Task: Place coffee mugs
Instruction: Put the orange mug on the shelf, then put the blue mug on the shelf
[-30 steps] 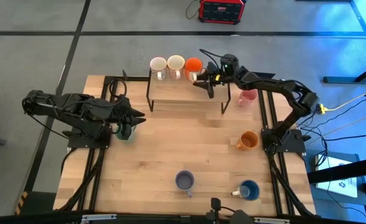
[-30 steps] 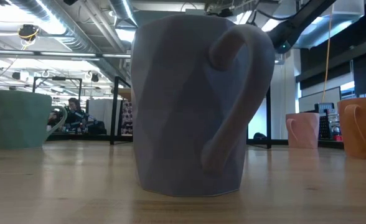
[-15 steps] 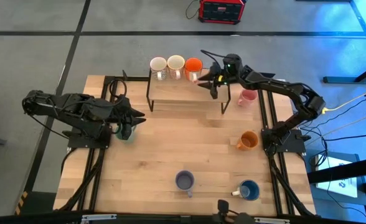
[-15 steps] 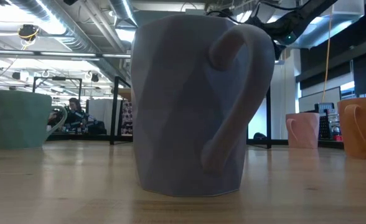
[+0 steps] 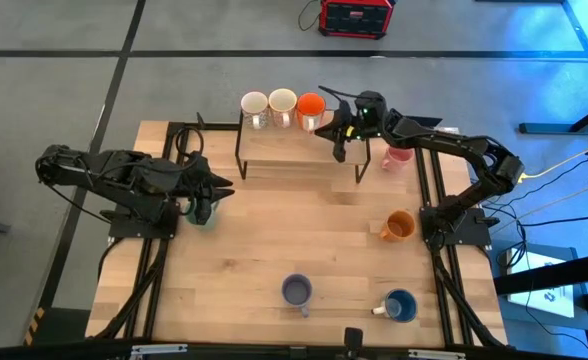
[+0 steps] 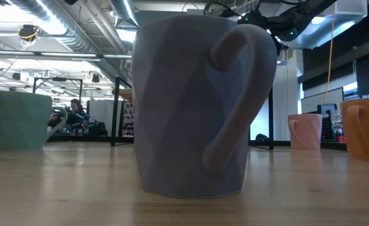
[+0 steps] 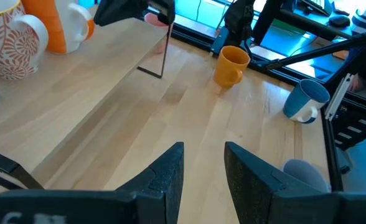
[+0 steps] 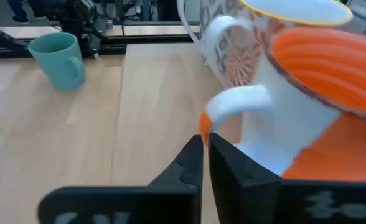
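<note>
Three mugs stand on a raised wooden rack (image 5: 284, 145) at the far side: white (image 5: 254, 105), cream (image 5: 282, 103) and bright orange (image 5: 311, 105). My right gripper (image 5: 326, 128) is shut just beside the bright orange mug (image 8: 307, 93), level with its white handle (image 8: 239, 102). My left gripper (image 5: 219, 188) is open and empty at the table's left, above the pale green mug (image 5: 202, 211). On the table stand the pink mug (image 5: 398, 155), amber mug (image 5: 399, 225), lavender-grey mug (image 5: 296, 291) and blue mug (image 5: 401, 305). My right gripper's shut fingertips (image 8: 198, 149) stand right by the bright orange mug's base, below its handle. I cannot tell whether they touch it. The mug stands upright on the rack.
The rack's black legs (image 5: 366, 165) stand on the table's far part. The wide middle of the table (image 5: 294, 220) holds no mugs. A red box (image 5: 355, 17) sits on the floor beyond the table. A person shows far off in the room (image 6: 74, 110).
My right gripper has shifted a little toward the table's left beside the bright orange mug, and its arm has swung with it. The mugs have stayed where they were.
</note>
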Robot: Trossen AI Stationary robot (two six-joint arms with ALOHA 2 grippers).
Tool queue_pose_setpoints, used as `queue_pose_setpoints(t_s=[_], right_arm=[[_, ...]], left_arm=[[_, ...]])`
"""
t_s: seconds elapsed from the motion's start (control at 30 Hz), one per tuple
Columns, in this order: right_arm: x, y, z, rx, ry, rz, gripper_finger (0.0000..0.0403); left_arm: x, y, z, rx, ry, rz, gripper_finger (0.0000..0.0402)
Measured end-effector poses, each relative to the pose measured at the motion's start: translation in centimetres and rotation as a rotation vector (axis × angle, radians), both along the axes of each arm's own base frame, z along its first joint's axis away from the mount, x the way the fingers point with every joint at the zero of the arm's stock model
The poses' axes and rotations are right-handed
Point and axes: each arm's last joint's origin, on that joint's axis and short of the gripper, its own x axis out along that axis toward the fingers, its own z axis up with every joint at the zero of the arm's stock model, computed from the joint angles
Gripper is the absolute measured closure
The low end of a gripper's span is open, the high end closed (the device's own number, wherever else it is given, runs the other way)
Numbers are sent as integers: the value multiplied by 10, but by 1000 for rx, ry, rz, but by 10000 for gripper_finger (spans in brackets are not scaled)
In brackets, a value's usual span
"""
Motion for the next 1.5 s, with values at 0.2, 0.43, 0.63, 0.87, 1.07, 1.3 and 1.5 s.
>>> queue_pose_setpoints(t_s=[0.2,0.43,0.63,0.87,1.07,1.3,1.5], right_arm=[[0,0,-1,-6,18,-29,399],[-7,16,18,39,-15,-12,398],[-2,73,42,74,-50,165,401],[18,133,43,128,-34,248,402],[25,176,47,160,-30,194,402],[39,203,70,180,-83,96,402],[66,227,78,214,-51,95,402]], left_arm=[[0,0,0,0,0,0,292],[0,0,0,0,0,1,292],[1,1,0,15,2,23,292],[1,-3,-1,12,13,-25,292],[-1,-13,-1,63,20,-116,292],[-9,-30,-2,86,33,-246,292],[-17,-45,-4,107,46,-340,292]])
